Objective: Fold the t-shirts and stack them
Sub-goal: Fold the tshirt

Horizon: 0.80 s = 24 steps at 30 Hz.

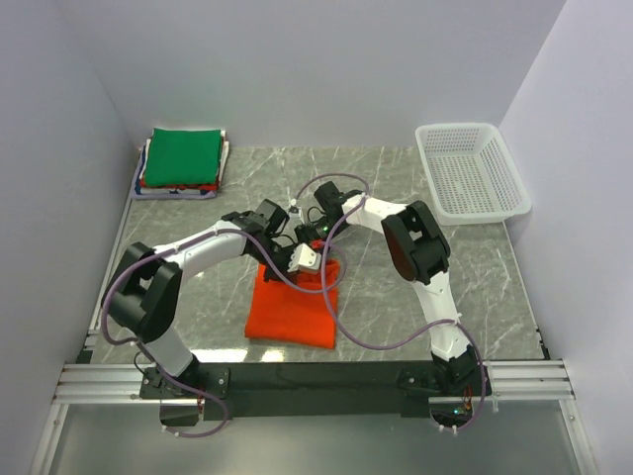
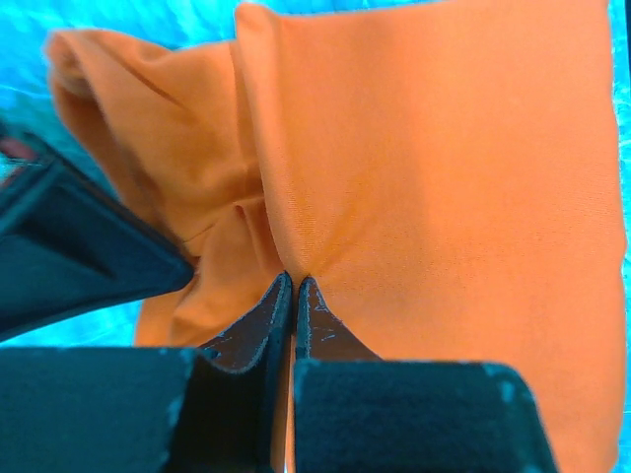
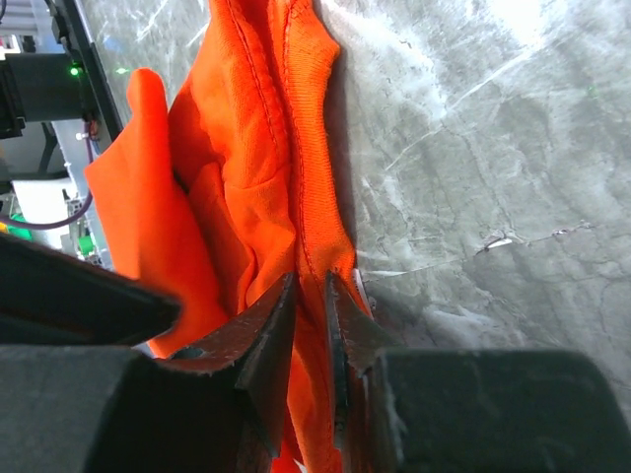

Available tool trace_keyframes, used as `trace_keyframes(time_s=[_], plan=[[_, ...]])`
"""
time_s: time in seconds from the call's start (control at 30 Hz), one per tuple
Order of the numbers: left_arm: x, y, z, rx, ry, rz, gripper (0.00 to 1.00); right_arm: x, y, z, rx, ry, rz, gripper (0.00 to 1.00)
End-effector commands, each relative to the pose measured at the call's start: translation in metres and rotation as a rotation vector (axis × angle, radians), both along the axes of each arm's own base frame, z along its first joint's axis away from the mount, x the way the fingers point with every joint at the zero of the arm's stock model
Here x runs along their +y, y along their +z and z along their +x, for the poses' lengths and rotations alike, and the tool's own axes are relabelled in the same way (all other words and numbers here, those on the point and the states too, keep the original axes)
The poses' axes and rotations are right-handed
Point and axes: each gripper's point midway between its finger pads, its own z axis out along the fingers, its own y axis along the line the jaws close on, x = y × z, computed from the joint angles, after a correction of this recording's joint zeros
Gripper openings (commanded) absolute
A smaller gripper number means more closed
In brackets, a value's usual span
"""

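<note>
Both pinched tight on the orange t-shirt (image 1: 292, 312) far edge: left hand (image 2: 294, 283), right hand (image 3: 312, 281). Mid-fold; next probably lift together, lay edge over evenly.

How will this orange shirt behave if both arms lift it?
Likely floppy: the orange shirt bunches into folds at both pinching jaws, so it should sag between them. Probably light: the cloth looks thin. Slipping seems unlikely with both shut on it.
</note>
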Motion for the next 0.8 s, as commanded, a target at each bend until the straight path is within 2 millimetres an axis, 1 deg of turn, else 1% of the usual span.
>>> trace_keyframes(time_s=[0.0,0.17,0.27,0.4,0.53,0.67,0.77], plan=[[-0.005,0.027,0.008,-0.084,-0.004,-0.04,0.01,-0.005,-0.023,-0.01,0.044,0.008,-0.034,0.25],[-0.006,0.033,0.021,-0.151,0.0,-0.055,0.01,-0.005,-0.025,-0.013,0.06,0.016,-0.029,0.24],[-0.007,0.039,0.033,-0.185,0.016,-0.073,0.01,-0.005,-0.025,-0.013,0.06,0.018,-0.024,0.24],[-0.008,0.051,0.056,-0.242,0.048,-0.106,0.01,-0.006,-0.026,-0.015,0.069,0.029,-0.023,0.23],[-0.009,0.056,0.071,-0.277,0.057,-0.121,0.01,-0.005,-0.026,-0.016,0.073,0.035,-0.021,0.23],[-0.011,0.059,0.08,-0.308,0.048,-0.135,0.01,-0.005,-0.026,-0.015,0.076,0.037,-0.017,0.23],[-0.013,0.053,0.084,-0.321,0.041,-0.133,0.01,-0.005,-0.026,-0.015,0.08,0.036,-0.015,0.22]])
